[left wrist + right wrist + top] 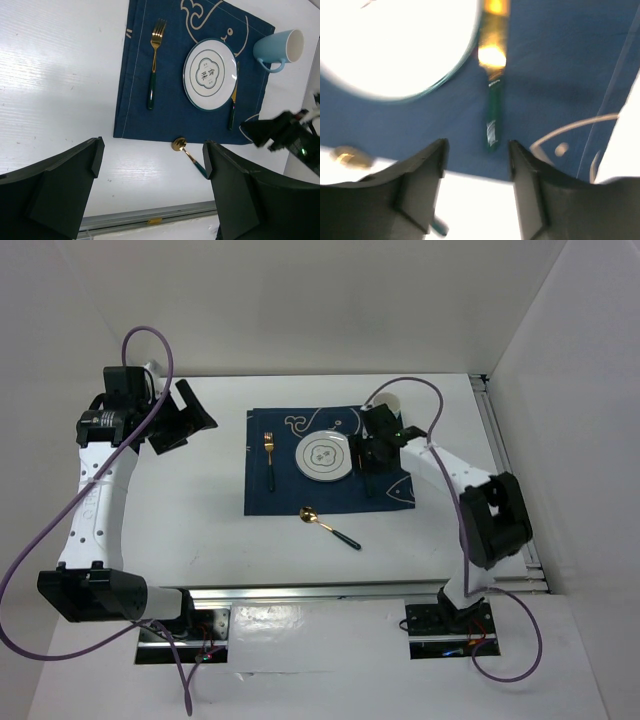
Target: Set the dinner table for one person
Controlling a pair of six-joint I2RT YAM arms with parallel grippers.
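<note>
Below R fingers [420, 175]: dinner table [200, 525]

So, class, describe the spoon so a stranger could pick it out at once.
Find the navy placemat in the middle of the white table. At its near edge lies the spoon, gold bowl, dark green handle. Unlike the fork and knife, it lies slanted.

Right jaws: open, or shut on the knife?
Open. In the right wrist view the right gripper has its jaws apart; the knife lies on the placemat beside the plate, its handle unclamped in the gap.
</note>
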